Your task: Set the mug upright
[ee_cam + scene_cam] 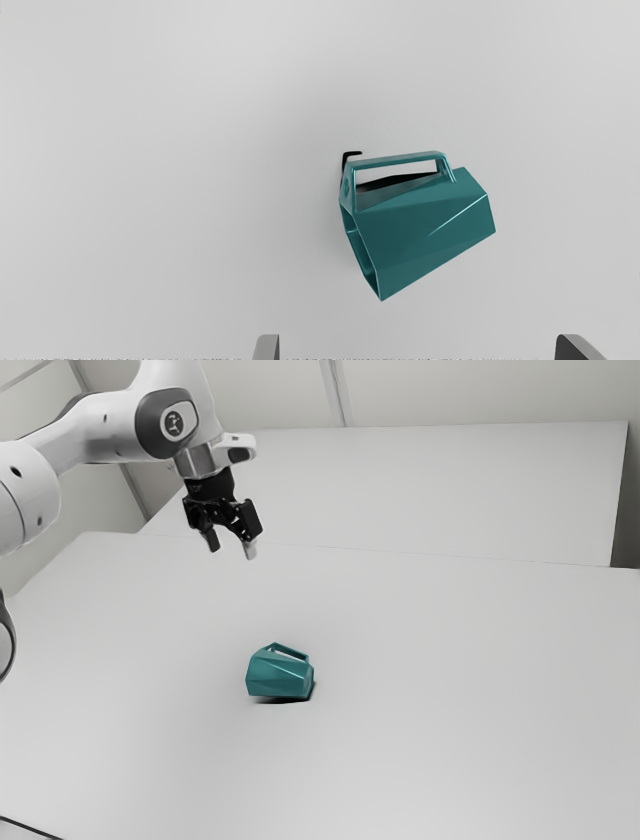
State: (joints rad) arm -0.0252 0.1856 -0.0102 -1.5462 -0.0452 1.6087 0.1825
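The black gripper (231, 548) hangs high above the table, up and toward the exterior view's left of the mug, its fingers apart. A teal faceted mug (281, 673) lies on its side on the table, with its handle upward and away from the exterior camera. In the wrist view the two fingertips of the gripper (417, 347) stand wide apart with nothing held between them. The same mug (425, 225) shows there with its open mouth and its angular handle; no finger touches it.
A pale grey table (450, 740) carries the mug. Behind it rises a light wall-like panel (420, 490). A thin dark line (30, 828) crosses the near corner at the exterior view's left.
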